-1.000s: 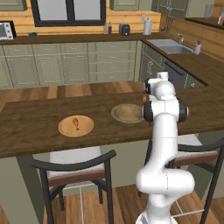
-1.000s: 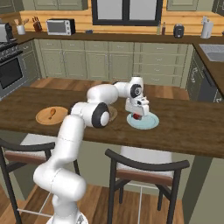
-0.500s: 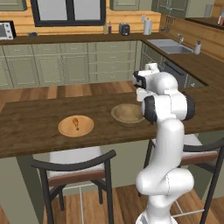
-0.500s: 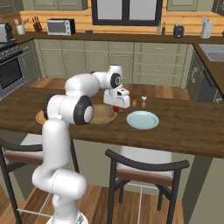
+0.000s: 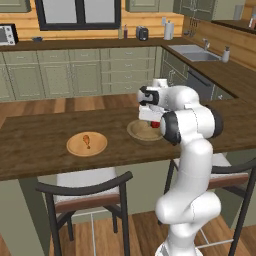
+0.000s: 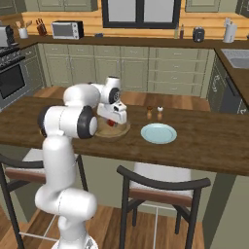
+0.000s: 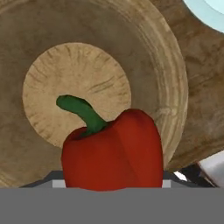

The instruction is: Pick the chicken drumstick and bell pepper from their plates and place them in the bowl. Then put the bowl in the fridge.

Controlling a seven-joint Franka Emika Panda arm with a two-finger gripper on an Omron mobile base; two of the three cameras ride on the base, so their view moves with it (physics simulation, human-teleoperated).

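Gripper [image 6: 113, 120] clamped on the bell pepper [image 7: 113, 151], held above the bowl's [image 7: 175, 83] open mouth; hand view looks straight down past the pepper onto the bowl floor. Pepper: glossy red, blocky and lobed, curved green stem. Bowl: turned wood, thick rim, ringed grain, paler flat bottom, nothing in it.

Progress, judged: pepper is off its plate but not released; the teal plate [image 6: 158, 133] right of the bowl lies bare. Chicken drumstick [image 5: 87, 141], small and golden-orange, sits on the flat tan wooden plate [image 5: 98, 147] left of the bowl, untouched. Left to do: drop pepper, fetch drumstick, carry bowl to fridge. Countertop [image 5: 30, 145]: dark planked wood.
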